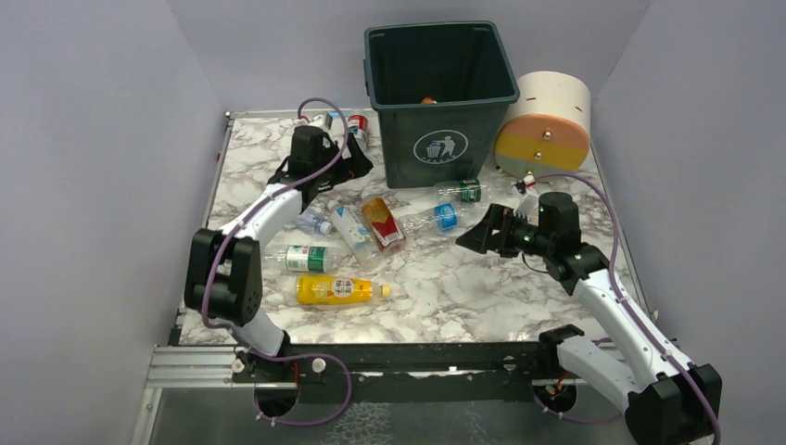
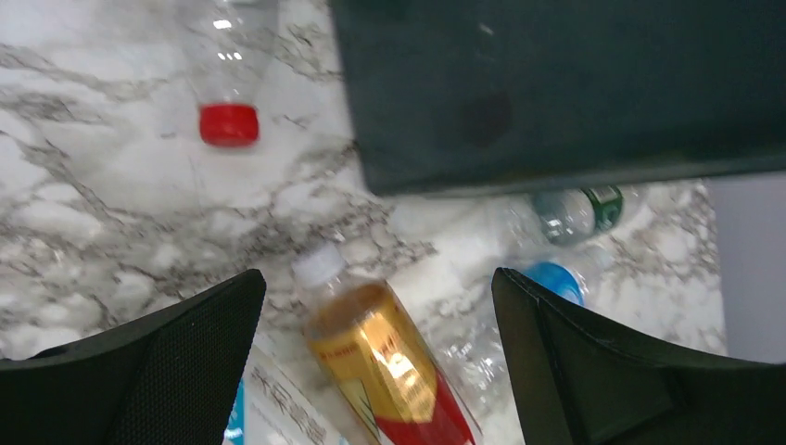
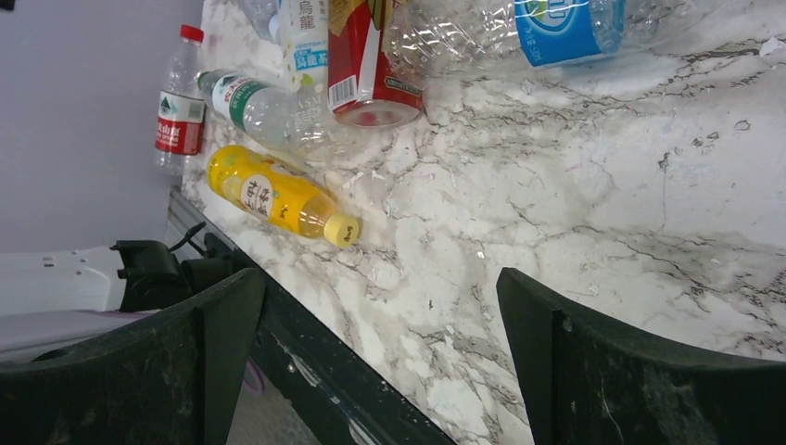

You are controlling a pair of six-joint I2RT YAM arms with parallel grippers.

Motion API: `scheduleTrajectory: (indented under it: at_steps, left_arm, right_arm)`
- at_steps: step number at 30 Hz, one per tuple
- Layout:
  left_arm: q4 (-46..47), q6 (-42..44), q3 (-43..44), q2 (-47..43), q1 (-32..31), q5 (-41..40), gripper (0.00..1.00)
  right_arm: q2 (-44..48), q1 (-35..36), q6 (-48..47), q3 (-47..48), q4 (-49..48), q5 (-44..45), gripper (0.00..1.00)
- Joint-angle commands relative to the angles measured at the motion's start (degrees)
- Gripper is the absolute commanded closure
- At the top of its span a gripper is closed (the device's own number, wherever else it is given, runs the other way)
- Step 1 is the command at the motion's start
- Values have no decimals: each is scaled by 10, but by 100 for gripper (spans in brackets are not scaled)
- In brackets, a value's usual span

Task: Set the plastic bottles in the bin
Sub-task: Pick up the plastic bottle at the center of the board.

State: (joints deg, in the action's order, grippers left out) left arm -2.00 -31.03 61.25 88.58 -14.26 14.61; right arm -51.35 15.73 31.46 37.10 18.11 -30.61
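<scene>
A marble table (image 1: 482, 287) holds the bin (image 1: 439, 148) and a cylinder (image 1: 545, 125) at its far side. Bottles (image 1: 310, 258) lie scattered in front, a yellow bottle (image 1: 334, 290) nearest.

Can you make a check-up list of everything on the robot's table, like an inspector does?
Surface: white marbled table.
Job's things: plastic bottles lie scattered on the table; green bin stands upright at the far side.
Clutter: cream-and-orange cylinder right of the bin.
Grippers: left gripper and right gripper both open, holding nothing.
Cables: purple cables loop along both arms.
Surroundings: plain grey walls.
</scene>
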Motion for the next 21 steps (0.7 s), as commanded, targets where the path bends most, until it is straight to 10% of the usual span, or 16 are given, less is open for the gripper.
scheduleTrajectory:
  at_steps: [1, 21]
  left_arm:
    - [14, 55, 77, 82, 7, -91, 1]
    - [77, 150, 323, 347, 39, -91, 1]
  right_arm:
    - [-3, -2, 3, -7, -11, -26, 0]
    - [-57, -2, 9, -9, -51, -45, 0]
